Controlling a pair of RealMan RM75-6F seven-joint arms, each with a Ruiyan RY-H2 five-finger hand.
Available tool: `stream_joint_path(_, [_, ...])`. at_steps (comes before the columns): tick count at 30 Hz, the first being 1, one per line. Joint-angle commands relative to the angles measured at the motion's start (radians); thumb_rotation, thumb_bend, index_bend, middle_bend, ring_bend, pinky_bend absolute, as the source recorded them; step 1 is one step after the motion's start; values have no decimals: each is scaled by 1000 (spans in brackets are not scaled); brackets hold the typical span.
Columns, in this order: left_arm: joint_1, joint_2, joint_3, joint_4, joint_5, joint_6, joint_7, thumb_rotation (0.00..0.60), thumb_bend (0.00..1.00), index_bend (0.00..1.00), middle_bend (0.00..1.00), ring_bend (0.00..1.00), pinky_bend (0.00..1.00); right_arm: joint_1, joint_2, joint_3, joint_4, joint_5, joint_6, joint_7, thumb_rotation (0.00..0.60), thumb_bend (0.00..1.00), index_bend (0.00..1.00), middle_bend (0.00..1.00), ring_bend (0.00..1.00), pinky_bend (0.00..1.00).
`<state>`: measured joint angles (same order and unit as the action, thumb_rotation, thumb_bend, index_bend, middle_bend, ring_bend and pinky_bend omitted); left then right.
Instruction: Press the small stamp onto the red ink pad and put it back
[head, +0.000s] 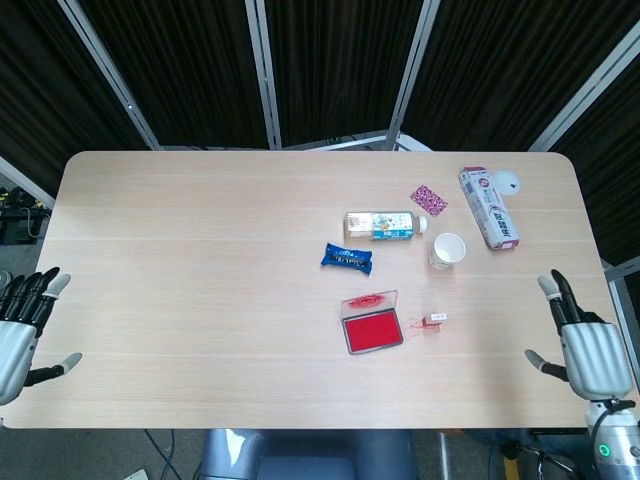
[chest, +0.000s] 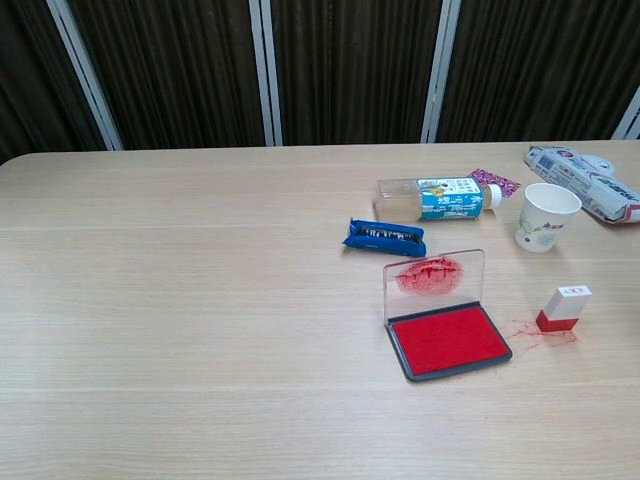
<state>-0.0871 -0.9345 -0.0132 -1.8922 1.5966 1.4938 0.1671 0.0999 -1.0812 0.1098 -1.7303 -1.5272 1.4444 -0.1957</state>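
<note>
The small stamp with a white top and red base stands upright on the pale wooden worktop, just right of the red ink pad and apart from it, with faint red smears on the wood around its foot. The ink pad lies open in its dark tray, its clear lid standing up along the far edge and smeared with red ink. Beyond the pad lies a blue foil snack packet, and further back a clear plastic bottle with a blue and white label rests on its side, cap toward the right. A white paper cup stands upright right of the bottle, near a small magenta patterned card lying flat. At the far right a white printed carton lies on its side beside a small white round lid. The right hand hovers at the right edge of the worktop, well apart from the stamp, fingers spread and holding nothing. The left hand sits at the left edge, also spread and released, well away from everything. Only the head view shows either hand.
</note>
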Motion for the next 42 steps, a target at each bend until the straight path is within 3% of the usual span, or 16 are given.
stream_joint_path(1, [-19,-27,-16,3,-46,-35,52,600,0,0,0,0,0,142,-5,39,5,124,-252,-17,600,0,26,43,791,992])
stream_joint_path(8, [-46,-75,-39,8,-130,-83,148,600,0,0,0,0,0,274,-107,70,71,261,-438,-104,600,0,176,209,856,1000])
stream_joint_path(13, [-62,-104,-51,19,-190,-108,201,600,0,0,0,0,0,318,-190,80,122,350,-476,-130,600,0,284,342,889,1000])
stream_joint_path(25, [-77,-128,-58,35,-234,-120,238,600,0,0,0,0,0,359,-312,44,232,390,-494,-162,600,158,382,410,891,1000])
stream_joint_path(35, [-81,-133,-54,36,-242,-117,248,600,0,0,0,0,0,381,-393,-6,341,285,-469,-140,600,247,420,428,891,1000])
stream_joint_path(42, [-84,-133,-53,37,-247,-115,248,600,0,0,0,0,0,392,-427,-13,403,269,-470,-119,600,274,424,434,891,1000])
